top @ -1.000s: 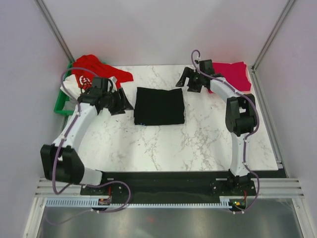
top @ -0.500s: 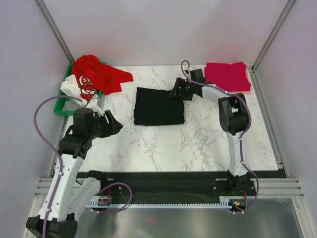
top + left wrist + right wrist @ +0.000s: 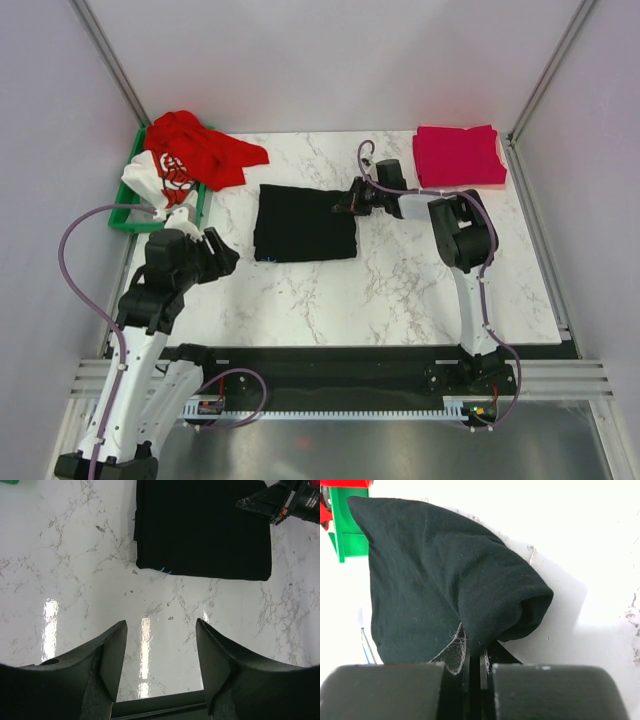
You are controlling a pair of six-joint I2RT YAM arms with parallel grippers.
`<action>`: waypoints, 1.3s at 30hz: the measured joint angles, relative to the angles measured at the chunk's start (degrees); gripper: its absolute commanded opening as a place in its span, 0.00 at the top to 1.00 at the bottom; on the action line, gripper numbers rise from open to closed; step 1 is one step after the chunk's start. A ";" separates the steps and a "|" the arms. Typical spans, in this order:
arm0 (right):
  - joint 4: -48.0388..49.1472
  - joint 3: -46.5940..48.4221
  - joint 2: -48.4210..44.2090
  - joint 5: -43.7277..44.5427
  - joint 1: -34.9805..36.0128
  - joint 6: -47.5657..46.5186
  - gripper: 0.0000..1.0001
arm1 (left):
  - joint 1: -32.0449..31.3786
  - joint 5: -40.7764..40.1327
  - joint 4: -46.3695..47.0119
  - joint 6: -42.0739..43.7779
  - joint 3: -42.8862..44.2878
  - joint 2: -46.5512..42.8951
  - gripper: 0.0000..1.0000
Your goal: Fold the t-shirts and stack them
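Counter (image 3: 400,285): white marble pattern with grey veining and a glossy finish; light reflections show on it in the left wrist view. Green plastic bin (image 3: 125,220): located at the counter's far-left corner. Pale wall panels (image 3: 330,60) enclose the counter on three sides. An aluminium post (image 3: 112,65) rises at each far corner. A slotted aluminium rail (image 3: 560,375) runs along the counter's near edge.

White marble-veined table (image 3: 400,290), plain pale lilac walls (image 3: 330,60), slanting aluminium corner posts (image 3: 110,60), bright glare on the near surface
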 measured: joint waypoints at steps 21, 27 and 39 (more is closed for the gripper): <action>-47.17 26.18 -12.17 36.20 -9.60 -30.71 1.00 | 1.95 -2.32 0.39 -0.11 -0.24 -2.45 0.38; -50.01 34.34 -12.72 43.01 -10.05 -35.60 1.00 | 2.84 -2.32 0.39 -0.13 -0.46 -2.45 0.38; -53.90 47.76 -12.39 47.56 -12.46 -40.61 1.00 | 2.84 -2.25 0.42 -0.33 -0.72 -2.08 0.39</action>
